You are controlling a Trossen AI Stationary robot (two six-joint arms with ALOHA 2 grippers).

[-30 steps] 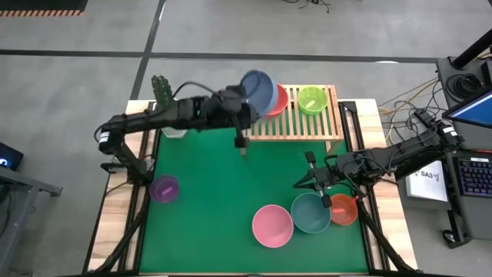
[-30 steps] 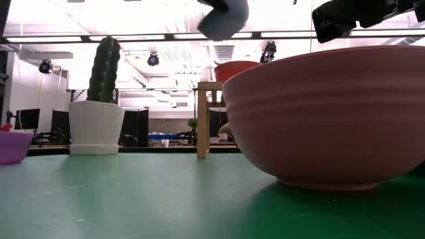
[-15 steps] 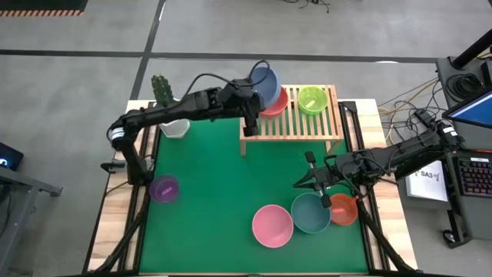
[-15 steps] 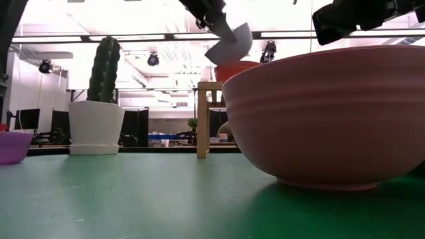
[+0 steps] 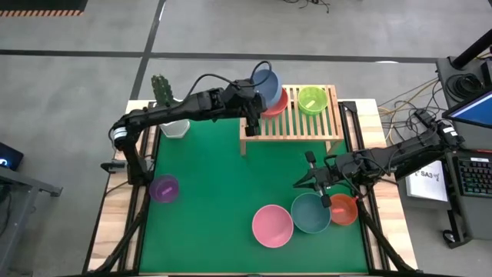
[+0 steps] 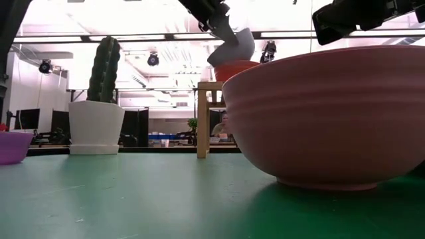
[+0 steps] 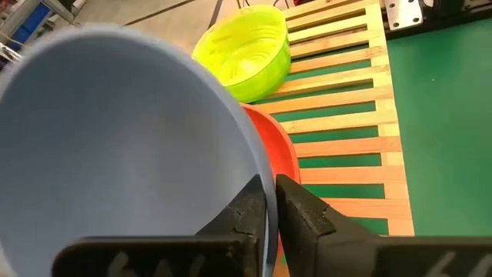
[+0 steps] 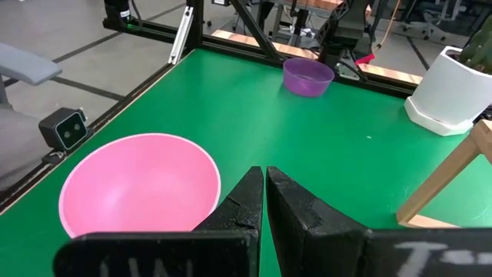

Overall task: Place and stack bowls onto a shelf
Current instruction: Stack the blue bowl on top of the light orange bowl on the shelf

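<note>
Nearest on the green tabletop sit three empty bowls: the pink bowl, the teal bowl beside it and the small red-orange bowl touching the teal one. The right end effector hovers just above them, fingers pressed together on nothing. The purple bowl sits alone at the left edge. Farther off, the wooden shelf carries the yellow-green bowl and the red bowl. The left end effector pinches the rim of the blue bowl, tilted over the red bowl.
</note>
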